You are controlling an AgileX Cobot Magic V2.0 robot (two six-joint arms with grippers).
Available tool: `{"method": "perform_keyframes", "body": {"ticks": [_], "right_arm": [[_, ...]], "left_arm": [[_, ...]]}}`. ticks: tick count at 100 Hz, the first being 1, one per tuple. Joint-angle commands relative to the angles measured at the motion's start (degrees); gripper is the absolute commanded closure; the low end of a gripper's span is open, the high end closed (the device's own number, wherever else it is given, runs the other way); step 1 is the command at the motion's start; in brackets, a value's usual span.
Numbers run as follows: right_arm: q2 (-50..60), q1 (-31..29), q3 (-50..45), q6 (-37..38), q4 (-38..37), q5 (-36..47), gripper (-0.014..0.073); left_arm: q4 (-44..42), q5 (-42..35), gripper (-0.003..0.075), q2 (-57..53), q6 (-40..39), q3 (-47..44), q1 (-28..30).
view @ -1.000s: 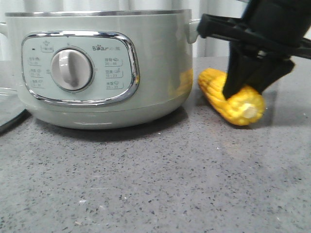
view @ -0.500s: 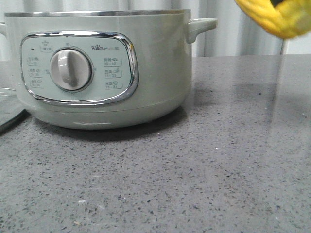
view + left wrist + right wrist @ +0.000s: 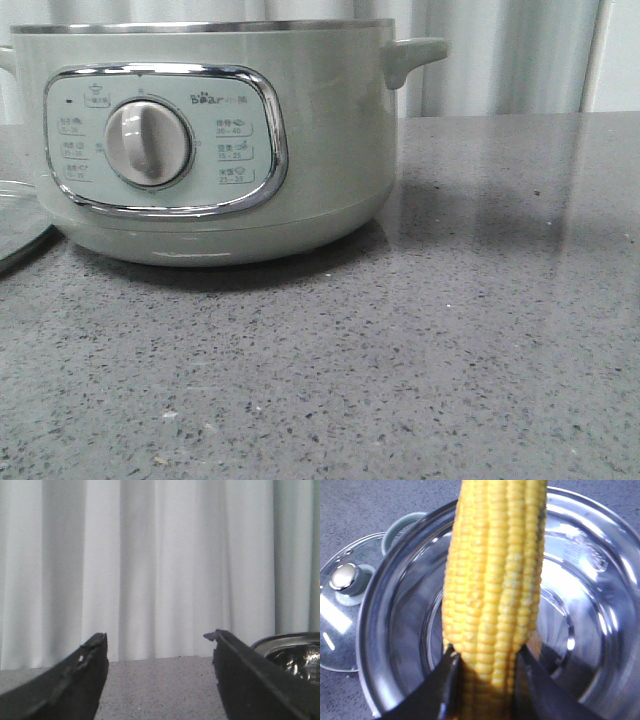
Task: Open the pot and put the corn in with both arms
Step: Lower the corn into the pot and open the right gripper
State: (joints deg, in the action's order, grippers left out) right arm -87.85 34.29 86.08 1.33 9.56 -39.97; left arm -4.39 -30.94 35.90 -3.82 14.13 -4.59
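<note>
Lifted off the table a second ago, the corn (image 3: pixel 492 590), clamped in the right gripper (image 3: pixel 485 662), now hangs over the open pot (image 3: pixel 395 645), lid (image 3: pixel 342 605) at its nine o'clock; the left gripper (image 3: pixel 157 652) gapes empty.

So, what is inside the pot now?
The pot looks empty: only its shiny steel bottom shows. The corn, held in the right fingers, hangs above and covers the middle part.

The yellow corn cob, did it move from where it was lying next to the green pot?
Yes. The yellow corn cob left the table beside the pale-green pot, going up, out of the front view.
</note>
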Motion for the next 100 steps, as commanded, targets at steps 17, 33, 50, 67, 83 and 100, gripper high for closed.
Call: {"method": "perform_keyframes", "body": {"ticks": [17, 33, 50, 67, 83, 100], "right_arm": [[-1.6, 0.0, 5.0, -0.7, 0.6, 4.0, 0.0188], [-1.6, 0.0, 5.0, -0.7, 0.6, 4.0, 0.0189], [-1.5, 0.0, 5.0, -0.7, 0.6, 3.0, 0.0193], [0.5, 0.0, 5.0, -0.7, -1.1, 0.8, 0.0402], [4.6, 0.0, 4.6, -0.7, -5.7, -2.2, 0.0664], [11.5, 0.0, -0.7, -0.7, -9.6, -2.0, 0.0661]], "left_arm": [[0.2, -3.7, 0.0311, 0.0, -0.5, 2.0, 0.1], [0.3, -3.7, 0.0311, 0.0, -0.5, 2.0, 0.1], [0.3, -3.7, 0.0311, 0.0, -0.5, 2.0, 0.1], [0.3, -3.7, 0.0337, 0.0, -0.6, 2.0, 0.1], [-0.5, -3.5, 0.0538, -0.2, -0.9, 2.0, 0.0], [-4.3, -1.7, 0.0741, -2.9, -1.0, 2.0, -0.8]]}}
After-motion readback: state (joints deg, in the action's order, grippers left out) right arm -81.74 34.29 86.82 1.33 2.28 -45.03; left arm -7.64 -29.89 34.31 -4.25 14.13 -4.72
